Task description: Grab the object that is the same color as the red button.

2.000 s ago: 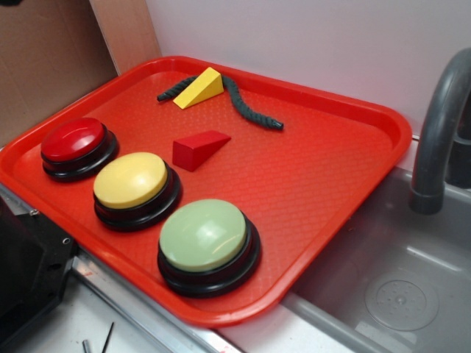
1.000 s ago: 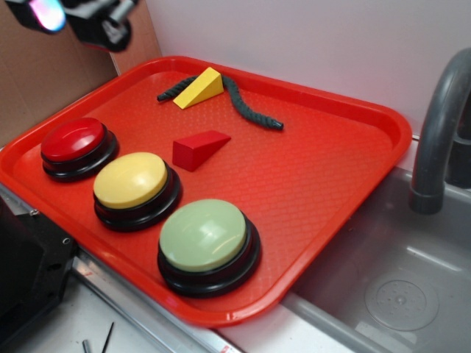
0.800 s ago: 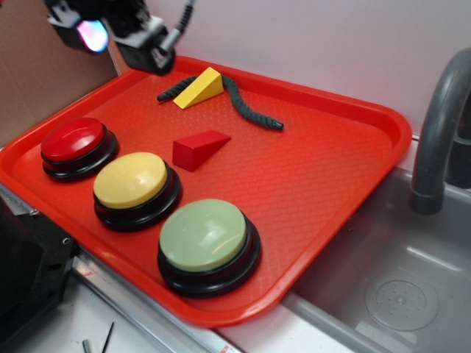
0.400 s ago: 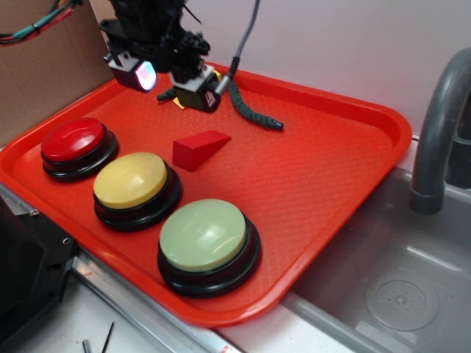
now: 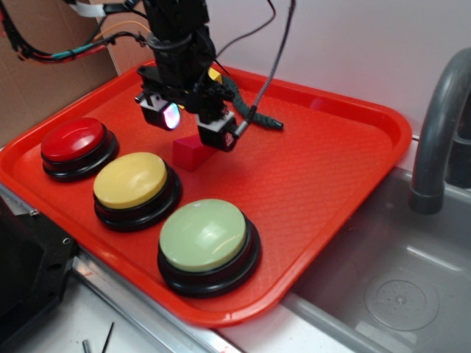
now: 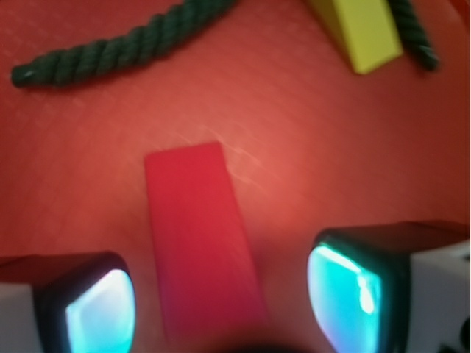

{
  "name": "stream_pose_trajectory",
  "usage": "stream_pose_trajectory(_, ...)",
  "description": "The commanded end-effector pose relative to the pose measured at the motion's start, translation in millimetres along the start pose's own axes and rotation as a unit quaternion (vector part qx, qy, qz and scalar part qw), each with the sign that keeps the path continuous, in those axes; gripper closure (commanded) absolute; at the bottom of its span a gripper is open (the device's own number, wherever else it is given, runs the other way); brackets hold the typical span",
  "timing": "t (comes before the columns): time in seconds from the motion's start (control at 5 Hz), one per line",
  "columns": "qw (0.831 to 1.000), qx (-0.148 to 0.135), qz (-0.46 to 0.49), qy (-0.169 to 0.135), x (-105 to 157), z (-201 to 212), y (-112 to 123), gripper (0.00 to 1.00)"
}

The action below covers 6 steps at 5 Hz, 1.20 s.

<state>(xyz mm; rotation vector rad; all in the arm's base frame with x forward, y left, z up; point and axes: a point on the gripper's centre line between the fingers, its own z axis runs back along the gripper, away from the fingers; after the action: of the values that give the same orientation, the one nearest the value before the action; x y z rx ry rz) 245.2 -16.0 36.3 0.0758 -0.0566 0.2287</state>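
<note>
The object, a small red wedge block, lies on the red tray and is partly hidden by my gripper in the exterior view. My gripper hangs open just above it. Its glowing fingertips stand on either side of the wedge, with a gap on each side. The red button, a glossy dome on a black base, sits at the tray's left edge, apart from the gripper.
A yellow-topped button and a pale green one line the tray's front. A yellow wedge and dark green rope lie behind the gripper. A sink basin and grey faucet are on the right.
My gripper came in from the upper left, moved across the tray and dropped down over the red wedge. Nothing on the tray has moved.
</note>
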Motion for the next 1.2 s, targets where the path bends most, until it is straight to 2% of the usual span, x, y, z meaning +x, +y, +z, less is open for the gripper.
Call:
stream_pose_trajectory(0.0,0.999,-0.021,-0.029,0.015,4.1,-20.4,-11.4,0.0)
stream_pose_trajectory(0.2,0.999,-0.028,-0.016,0.023,1.3,-27.4,-11.8,0.82)
stream_pose_trajectory(0.4,0.999,-0.028,-0.009,0.027,3.3,-27.5,-9.5,1.0)
stream_pose_trajectory(0.6,0.999,-0.028,-0.011,0.029,5.2,-25.1,-10.3,1.0)
stream_pose_trajectory(0.8,1.0,0.007,0.019,0.018,15.8,1.0,-13.1,1.0)
stream_pose_trajectory(1.0,0.999,0.017,0.04,0.03,35.4,50.4,-22.4,1.0)
